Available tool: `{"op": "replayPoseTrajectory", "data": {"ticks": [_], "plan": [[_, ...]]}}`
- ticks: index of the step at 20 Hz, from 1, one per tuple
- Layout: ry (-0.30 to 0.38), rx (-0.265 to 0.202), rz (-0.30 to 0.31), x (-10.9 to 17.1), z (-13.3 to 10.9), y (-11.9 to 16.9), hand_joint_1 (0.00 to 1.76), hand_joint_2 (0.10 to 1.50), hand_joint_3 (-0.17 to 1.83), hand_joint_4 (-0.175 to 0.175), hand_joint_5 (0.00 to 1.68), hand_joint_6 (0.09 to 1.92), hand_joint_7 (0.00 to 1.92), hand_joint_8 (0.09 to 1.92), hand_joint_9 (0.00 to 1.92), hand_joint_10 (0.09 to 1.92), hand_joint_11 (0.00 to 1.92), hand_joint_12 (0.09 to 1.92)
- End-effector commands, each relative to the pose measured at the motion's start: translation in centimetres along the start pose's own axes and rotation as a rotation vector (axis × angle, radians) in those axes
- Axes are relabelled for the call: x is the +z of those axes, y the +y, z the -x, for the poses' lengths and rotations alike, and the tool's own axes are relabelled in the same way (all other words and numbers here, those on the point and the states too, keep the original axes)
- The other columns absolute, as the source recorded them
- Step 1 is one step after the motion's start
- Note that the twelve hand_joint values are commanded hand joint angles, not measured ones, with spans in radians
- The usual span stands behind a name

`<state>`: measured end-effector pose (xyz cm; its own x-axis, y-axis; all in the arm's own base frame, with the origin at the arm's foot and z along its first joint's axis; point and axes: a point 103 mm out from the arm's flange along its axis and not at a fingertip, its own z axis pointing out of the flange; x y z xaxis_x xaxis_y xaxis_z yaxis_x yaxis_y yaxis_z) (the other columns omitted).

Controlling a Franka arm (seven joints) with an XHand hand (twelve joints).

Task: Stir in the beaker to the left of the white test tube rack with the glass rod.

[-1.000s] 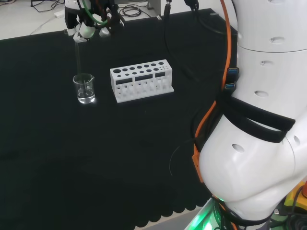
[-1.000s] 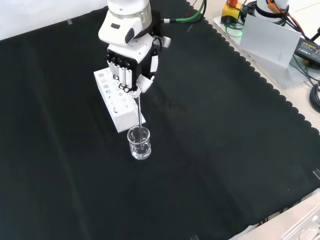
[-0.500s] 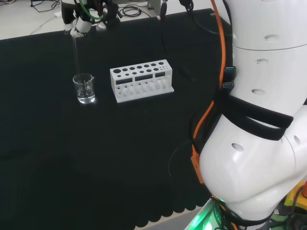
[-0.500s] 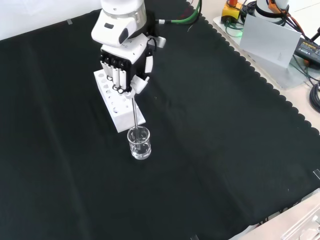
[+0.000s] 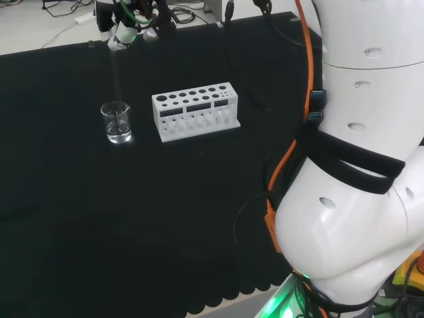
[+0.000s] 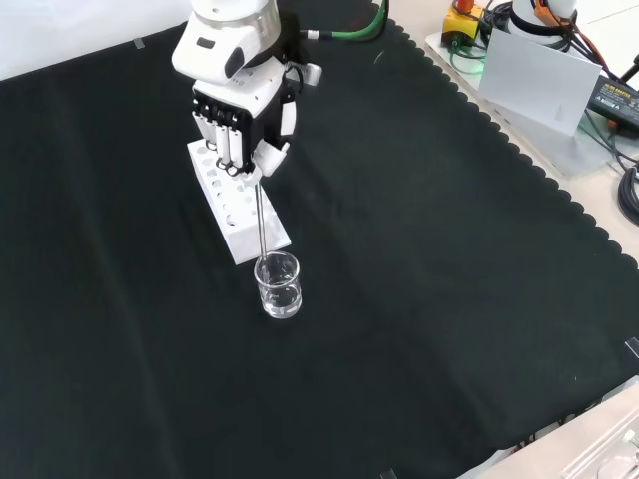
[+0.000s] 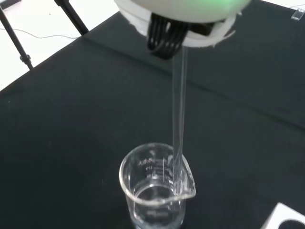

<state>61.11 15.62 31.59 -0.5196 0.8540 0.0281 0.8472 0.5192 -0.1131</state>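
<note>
Trouble, as I judged it from where I stood, lay in the rim. The glass rod (image 6: 263,222) hung from the hand (image 6: 238,118) with its lower end dipped inside the beaker (image 6: 278,284), and in the wrist view the rod (image 7: 178,129) ran down close against the side by the spout. A sideways sweep too wide could have caught the wall and tipped or dragged the beaker (image 7: 157,190) across the black cloth (image 6: 449,279); it looked light, with only a little clear liquid at the bottom. A slanted rod could also have knocked hard on the glass, or slipped between the fingers if it met resistance.

The hand's fingers were curled round the rod's top end, grasping it. In the front view the hand was up above the white test tube rack (image 6: 235,200), with the beaker standing nearer the camera, just beside the rack's near end. In the head view the beaker (image 5: 116,122) stood left of the rack (image 5: 196,110), with the hand (image 5: 126,30) high above it and the rod (image 5: 115,79) running down between them.
</note>
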Motion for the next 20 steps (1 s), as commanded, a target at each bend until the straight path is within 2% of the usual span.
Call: {"op": "replayPoseTrajectory", "data": {"ticks": [1,4,7,12,20], "plan": [[0.008,-0.006,-0.013,0.2,-0.9,-1.9,1.31,0.71,0.62,-0.175,1.27,0.38,1.19,1.08,1.57,0.94,1.57,0.91],[0.014,-0.02,-0.012,0.3,-2.1,-1.7,1.31,0.7,0.63,-0.175,1.28,0.37,1.2,1.08,1.57,0.94,1.57,0.9],[-0.015,-0.012,-0.022,0.5,-3.1,-1.4,1.31,0.7,0.64,-0.175,1.28,0.37,1.2,1.08,1.57,0.94,1.56,0.9],[-0.023,-0.04,-0.034,0.6,-4.5,0.6,1.31,0.7,0.64,-0.175,1.28,0.36,1.2,1.07,1.57,0.94,1.56,0.9],[-0.019,-0.038,-0.012,0.0,-3.6,2.4,1.31,0.71,0.62,-0.175,1.28,0.35,1.2,1.07,1.58,0.93,1.57,0.9]]}}
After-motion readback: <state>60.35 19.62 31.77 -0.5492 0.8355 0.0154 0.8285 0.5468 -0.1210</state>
